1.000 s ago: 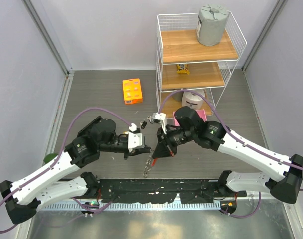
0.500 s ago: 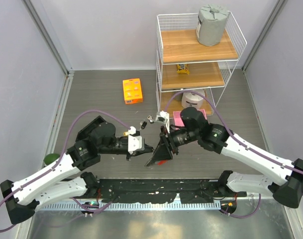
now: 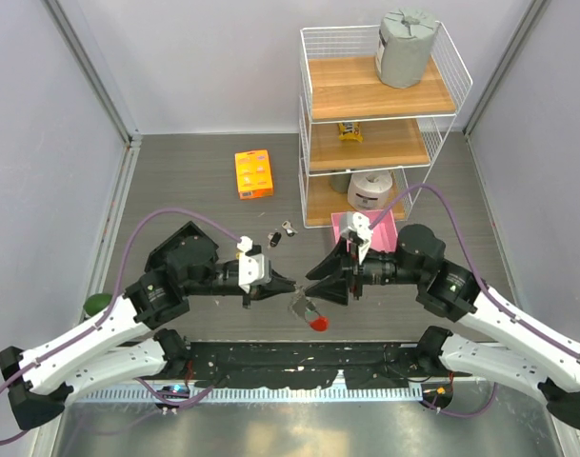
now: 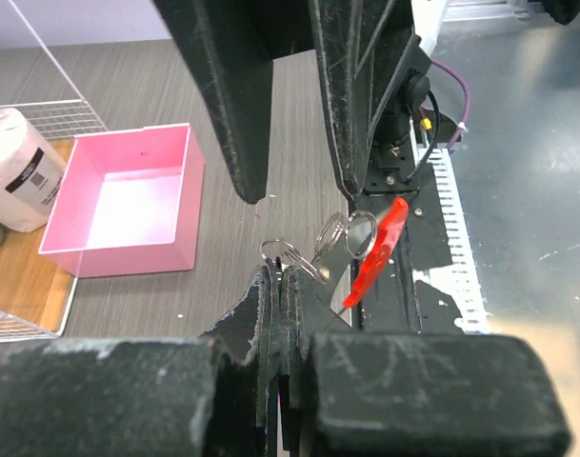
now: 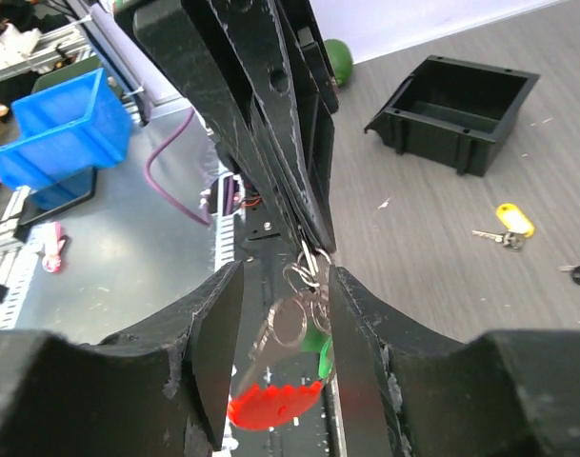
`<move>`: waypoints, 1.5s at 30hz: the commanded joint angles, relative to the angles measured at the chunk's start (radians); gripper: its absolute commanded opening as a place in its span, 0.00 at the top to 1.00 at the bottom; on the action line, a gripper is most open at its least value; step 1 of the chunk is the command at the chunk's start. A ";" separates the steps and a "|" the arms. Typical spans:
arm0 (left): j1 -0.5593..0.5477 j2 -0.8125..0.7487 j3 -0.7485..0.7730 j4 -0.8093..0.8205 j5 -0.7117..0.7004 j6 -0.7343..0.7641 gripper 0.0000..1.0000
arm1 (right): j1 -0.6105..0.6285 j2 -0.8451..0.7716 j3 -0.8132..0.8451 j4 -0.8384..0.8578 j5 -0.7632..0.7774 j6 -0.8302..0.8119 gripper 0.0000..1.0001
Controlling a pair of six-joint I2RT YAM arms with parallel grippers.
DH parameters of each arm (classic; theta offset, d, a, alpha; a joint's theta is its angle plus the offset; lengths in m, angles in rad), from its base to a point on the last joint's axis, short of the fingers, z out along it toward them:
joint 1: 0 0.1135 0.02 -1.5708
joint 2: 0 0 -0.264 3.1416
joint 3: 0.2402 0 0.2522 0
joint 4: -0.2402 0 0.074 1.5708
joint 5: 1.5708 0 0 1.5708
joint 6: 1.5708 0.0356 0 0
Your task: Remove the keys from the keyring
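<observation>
The keyring (image 4: 335, 234) hangs from my left gripper (image 4: 282, 276), which is shut on its small upper rings. Below dangle a silvery key (image 5: 282, 324), a green tag (image 5: 324, 354) and the red fob (image 5: 270, 406). In the top view the keyring (image 3: 306, 308) hangs just off my left gripper (image 3: 288, 283), the red fob (image 3: 318, 324) lowest. My right gripper (image 5: 282, 328) is open, its fingers either side of the bunch without touching it; from above, my right gripper (image 3: 318, 286) faces the left one. Three loose keys (image 3: 281, 231) lie on the table, one with a yellow tag (image 5: 513, 220).
A pink box (image 3: 368, 228) sits by the wire shelf rack (image 3: 375, 105), with a white roll (image 3: 370, 190) on its lowest shelf. An orange box (image 3: 254, 173) lies further back. A black bin (image 5: 456, 109) and a green ball (image 5: 339, 59) are behind the left arm.
My right gripper has opened, let go of the bunch and drawn back to the right. The keyring now hangs from the left gripper alone, which stayed almost in place.
</observation>
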 commanded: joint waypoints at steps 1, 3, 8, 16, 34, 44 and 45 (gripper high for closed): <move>-0.006 -0.012 0.054 0.071 -0.051 -0.034 1.00 | -0.003 -0.081 -0.058 0.100 0.099 -0.079 0.54; -0.006 -0.021 0.045 0.082 -0.053 -0.020 1.00 | -0.003 -0.098 -0.078 0.109 0.133 -0.103 0.57; -0.006 -0.046 0.012 0.128 -0.005 0.019 1.00 | -0.003 -0.075 -0.084 0.129 0.124 -0.128 0.65; -0.006 -0.046 0.021 0.130 0.038 0.036 1.00 | -0.001 -0.019 -0.073 0.198 0.018 -0.116 0.71; -0.006 -0.067 0.051 0.093 0.018 0.049 1.00 | 0.002 -0.109 -0.084 0.141 0.101 -0.123 0.71; -0.006 -0.034 0.104 0.013 -0.076 0.006 1.00 | 0.002 -0.086 -0.034 0.091 0.005 -0.079 0.71; -0.006 -0.028 0.115 0.001 -0.085 0.003 1.00 | 0.002 -0.069 -0.018 0.076 0.008 -0.070 0.72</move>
